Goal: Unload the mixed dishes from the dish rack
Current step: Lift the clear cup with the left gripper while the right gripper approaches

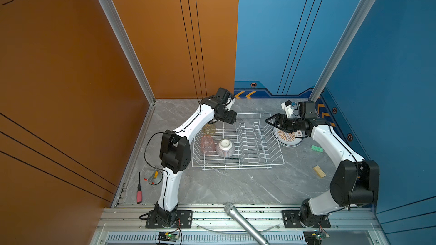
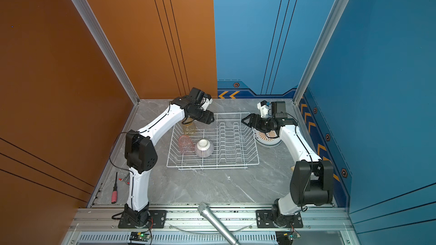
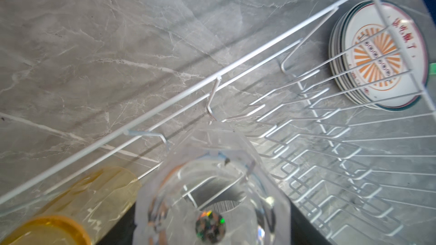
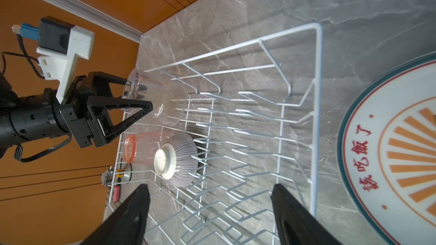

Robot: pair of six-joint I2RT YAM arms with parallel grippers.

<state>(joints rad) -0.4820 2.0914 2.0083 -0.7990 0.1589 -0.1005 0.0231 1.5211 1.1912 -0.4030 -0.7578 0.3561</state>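
The white wire dish rack (image 1: 254, 113) (image 2: 231, 113) stands mid-table. In its left part are an amber tumbler (image 1: 209, 128) (image 3: 70, 208), a pink tumbler (image 1: 207, 144) (image 4: 141, 146) and an upturned striped bowl (image 1: 225, 148) (image 4: 177, 159). My left gripper (image 1: 232, 120) (image 4: 146, 97) hovers over the rack's far left corner, shut on a clear tumbler (image 3: 212, 185) held upside down. A stack of plates (image 1: 289, 139) (image 3: 377, 60), orange sunburst on top, lies on the table right of the rack. Above the rack's right rim, my right gripper (image 1: 269, 122) (image 4: 210, 186) is open and holds nothing.
A red-handled screwdriver (image 1: 139, 192) and a small clamp (image 1: 153, 176) lie by the left wall. A green block (image 1: 316, 148) and a wooden block (image 1: 319, 171) sit on the right. A microphone (image 1: 243, 222) pokes in over the front rail.
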